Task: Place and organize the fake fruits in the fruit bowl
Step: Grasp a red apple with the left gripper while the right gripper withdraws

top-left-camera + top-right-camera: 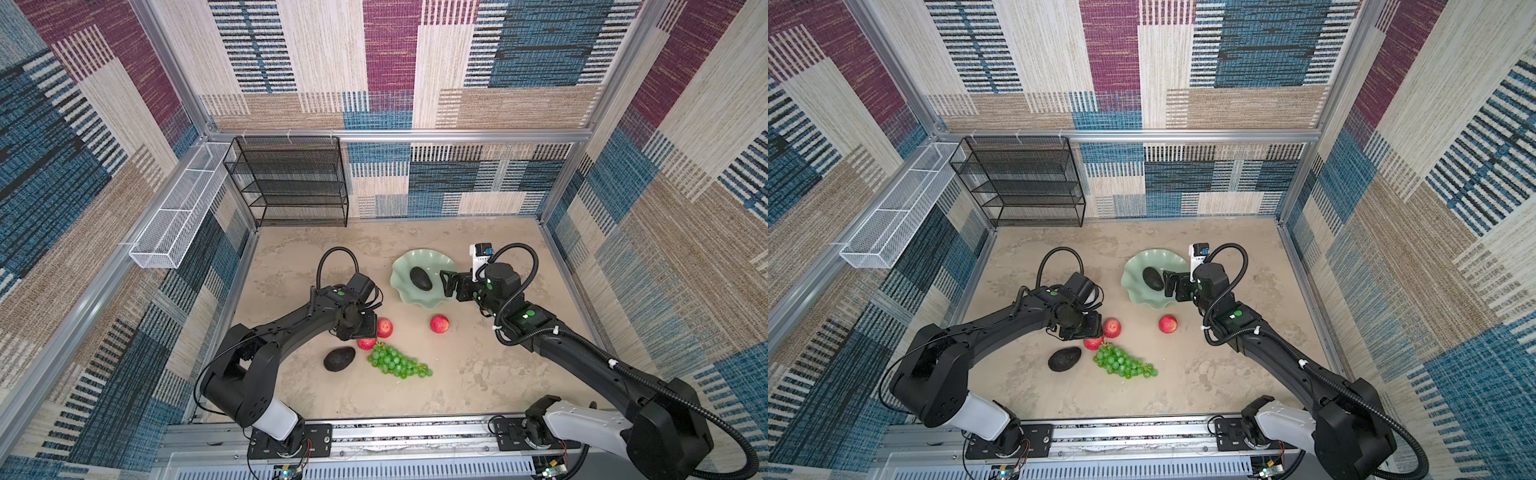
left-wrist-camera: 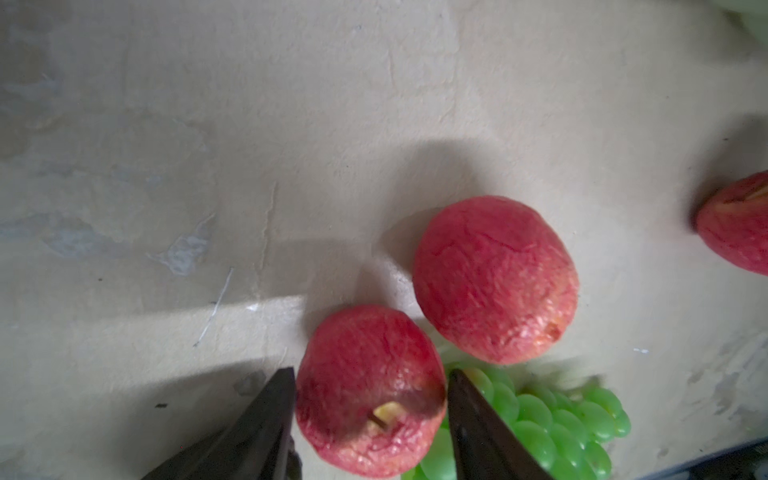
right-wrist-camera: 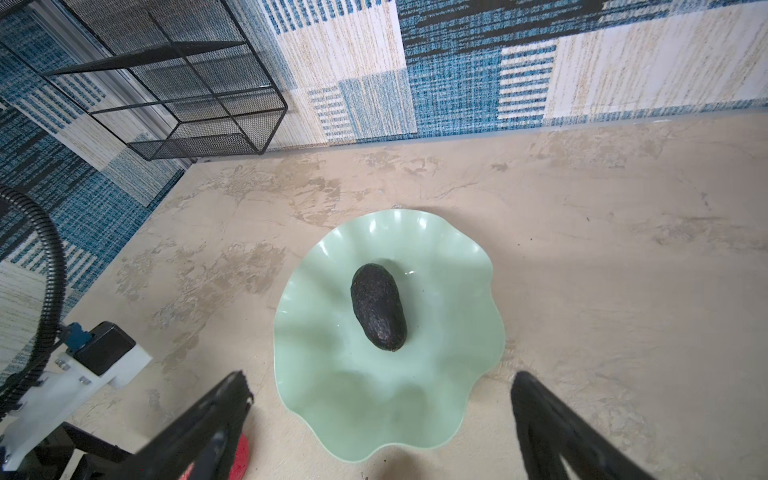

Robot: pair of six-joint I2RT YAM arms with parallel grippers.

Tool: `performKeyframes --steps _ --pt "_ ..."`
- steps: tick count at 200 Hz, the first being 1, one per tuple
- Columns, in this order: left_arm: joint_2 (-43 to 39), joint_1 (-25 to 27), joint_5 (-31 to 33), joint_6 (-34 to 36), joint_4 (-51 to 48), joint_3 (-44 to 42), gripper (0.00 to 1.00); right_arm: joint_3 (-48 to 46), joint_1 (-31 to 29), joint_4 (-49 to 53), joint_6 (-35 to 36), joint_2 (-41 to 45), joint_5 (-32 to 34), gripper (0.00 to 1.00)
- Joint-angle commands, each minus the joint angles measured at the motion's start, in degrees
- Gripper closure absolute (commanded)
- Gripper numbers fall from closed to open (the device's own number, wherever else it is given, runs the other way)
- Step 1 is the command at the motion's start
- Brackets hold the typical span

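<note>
Left fingers (image 2: 266, 424) against 1 apple (image 2: 370, 390), grape bunch (image 1: 397, 362) diagonal, tapering rightward

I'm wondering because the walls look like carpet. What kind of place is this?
Probably a robot practice booth: two robot arms on a rail, carpet-like walls in a metal frame, fake fruits laid out.
</note>
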State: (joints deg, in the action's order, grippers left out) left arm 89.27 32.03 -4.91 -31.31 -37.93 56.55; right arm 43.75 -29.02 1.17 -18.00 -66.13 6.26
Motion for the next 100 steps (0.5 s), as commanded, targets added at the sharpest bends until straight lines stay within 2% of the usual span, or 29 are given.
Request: performKeyframes --steps 1,37,76,100 --pt "0.63 0.05 0.94 0.71 -1.09 -0.26 0.39 0.12 -0.08 -0.91 -0.05 0.20 0.96 0.00" --pt "2.02 0.05 1.11 0.90 -1.09 -0.87 0.39 0.33 -0.10 -1.52 -0.06 -0.31 0.88 0.00" --pt "0.81 0.05 0.95 1.45 -1.09 -0.92 0.52 0.79 -0.09 -1.62 0.05 -0.67 0.78 0.00" --pt "-2.81 0.05 2.48 2.16 -3.21 1.29 0.54 1.07 -0.08 -1.39 0.08 -0.51 1.16 0.00"
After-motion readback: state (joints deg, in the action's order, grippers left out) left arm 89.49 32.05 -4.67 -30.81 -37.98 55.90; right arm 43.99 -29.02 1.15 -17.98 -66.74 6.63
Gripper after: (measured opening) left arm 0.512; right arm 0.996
